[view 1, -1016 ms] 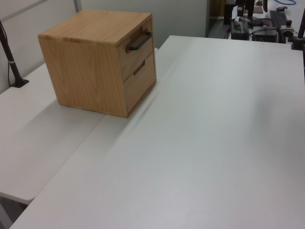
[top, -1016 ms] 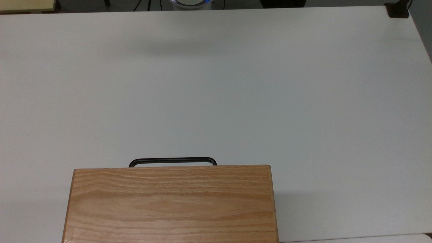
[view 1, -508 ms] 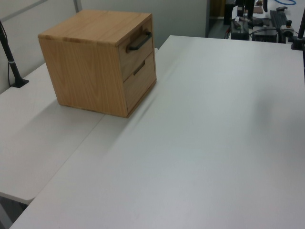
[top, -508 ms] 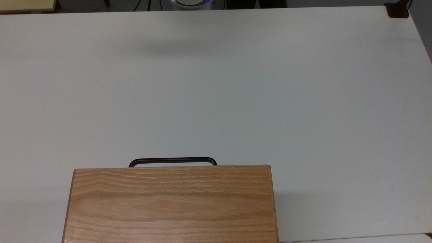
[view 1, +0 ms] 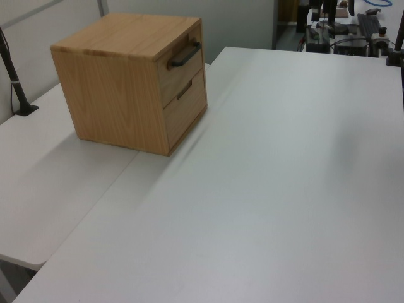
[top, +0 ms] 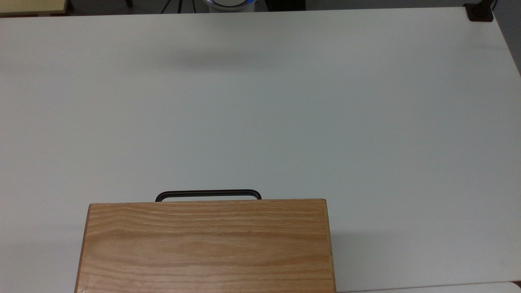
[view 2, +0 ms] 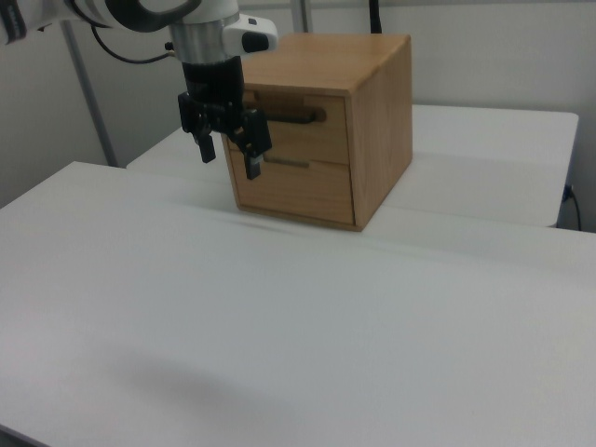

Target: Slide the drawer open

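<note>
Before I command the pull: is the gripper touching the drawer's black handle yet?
Apart. In the top view the handle stands free, bare table along its whole front; the gripper merely overlaps the cabinet in the right view.

Even, bright light; soft faint shadows

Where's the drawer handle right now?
The black bar handle sits on the upper drawer of the wooden cabinet, at the left view's upper left; in the top view it juts past the cabinet's top edge.
</note>
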Controlling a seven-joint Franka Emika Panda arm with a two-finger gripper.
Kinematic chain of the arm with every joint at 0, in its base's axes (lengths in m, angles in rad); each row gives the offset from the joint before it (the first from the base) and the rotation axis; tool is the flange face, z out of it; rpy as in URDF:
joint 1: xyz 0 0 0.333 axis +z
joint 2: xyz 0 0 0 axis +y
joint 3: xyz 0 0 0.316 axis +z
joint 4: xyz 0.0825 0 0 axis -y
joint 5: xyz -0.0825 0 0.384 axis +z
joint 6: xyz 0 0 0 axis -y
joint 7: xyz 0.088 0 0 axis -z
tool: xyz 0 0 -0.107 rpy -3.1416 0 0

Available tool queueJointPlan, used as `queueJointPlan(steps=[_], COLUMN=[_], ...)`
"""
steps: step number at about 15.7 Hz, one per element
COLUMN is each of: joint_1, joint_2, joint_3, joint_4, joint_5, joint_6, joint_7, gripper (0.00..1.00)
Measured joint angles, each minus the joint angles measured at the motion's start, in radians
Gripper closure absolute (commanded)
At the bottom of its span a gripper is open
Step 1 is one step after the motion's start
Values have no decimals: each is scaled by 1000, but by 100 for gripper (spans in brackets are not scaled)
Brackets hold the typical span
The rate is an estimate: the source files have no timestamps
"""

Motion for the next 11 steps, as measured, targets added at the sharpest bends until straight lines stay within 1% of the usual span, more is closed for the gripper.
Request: queueJointPlan(steps=[4,5,9,11], joint_1=[6,16,63,85], joint_2=[14,26,94,124], joint_3=[6,6,9,11], joint_4=[-1,-2,-18,-22], joint_5=[56,73,148,208], joint_6=[40,65,292,384], joint_7=[91,142,440,611], gripper=[0,0,0,0])
